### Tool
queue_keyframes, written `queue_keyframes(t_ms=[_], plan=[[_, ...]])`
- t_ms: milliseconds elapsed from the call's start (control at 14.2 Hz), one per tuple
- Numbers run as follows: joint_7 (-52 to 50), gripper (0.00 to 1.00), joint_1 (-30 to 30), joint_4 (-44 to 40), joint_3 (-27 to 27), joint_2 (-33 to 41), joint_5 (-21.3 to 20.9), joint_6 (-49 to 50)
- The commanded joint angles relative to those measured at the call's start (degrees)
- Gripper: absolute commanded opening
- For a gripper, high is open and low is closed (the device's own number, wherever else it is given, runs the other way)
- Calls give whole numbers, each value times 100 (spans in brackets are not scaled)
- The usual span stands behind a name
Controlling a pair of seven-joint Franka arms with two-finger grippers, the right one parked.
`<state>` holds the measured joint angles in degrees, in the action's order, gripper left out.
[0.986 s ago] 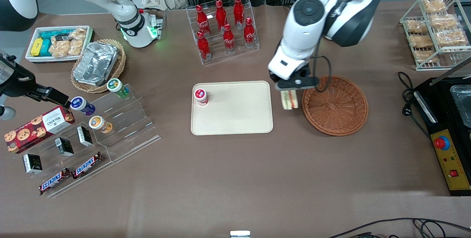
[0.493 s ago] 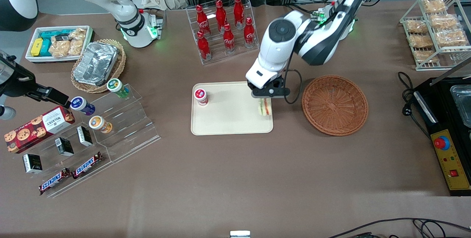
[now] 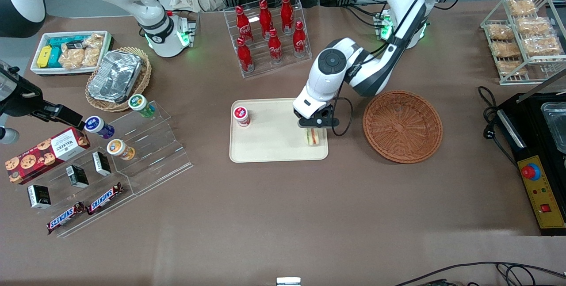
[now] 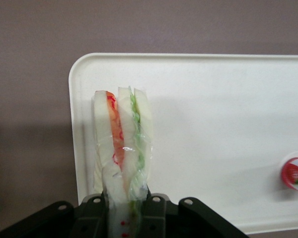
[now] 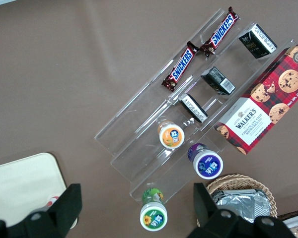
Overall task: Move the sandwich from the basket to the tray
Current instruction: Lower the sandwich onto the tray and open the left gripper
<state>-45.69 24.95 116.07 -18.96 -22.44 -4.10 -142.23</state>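
The front view looks steeply down on the whole worktop (image 3: 283,215) from high up. The left wrist view sits close above the gripper (image 4: 126,208), facing the tray (image 4: 223,124). The right wrist view looks down on the clear stepped rack (image 5: 188,99). All three show the tray.

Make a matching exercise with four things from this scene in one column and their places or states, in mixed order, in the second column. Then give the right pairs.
1. sandwich
2. basket
3. red-capped cup
4. gripper

A. holds nothing
B. shut on the wedge, above the tray
C. stands on the tray, toward the parked arm's end
D. held over the tray's edge nearest the basket

Pairs: 1-D, 2-A, 3-C, 4-B
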Motion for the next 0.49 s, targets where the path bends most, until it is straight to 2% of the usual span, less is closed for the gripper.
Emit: queue_keyframes(t_ms=[0,211,423], plan=[[-98,0,80,74,129,-102,-231,-182],[-98,0,80,74,174,-234,-231,-252],[-80,13,71,65,183,-331,-284,-357]])
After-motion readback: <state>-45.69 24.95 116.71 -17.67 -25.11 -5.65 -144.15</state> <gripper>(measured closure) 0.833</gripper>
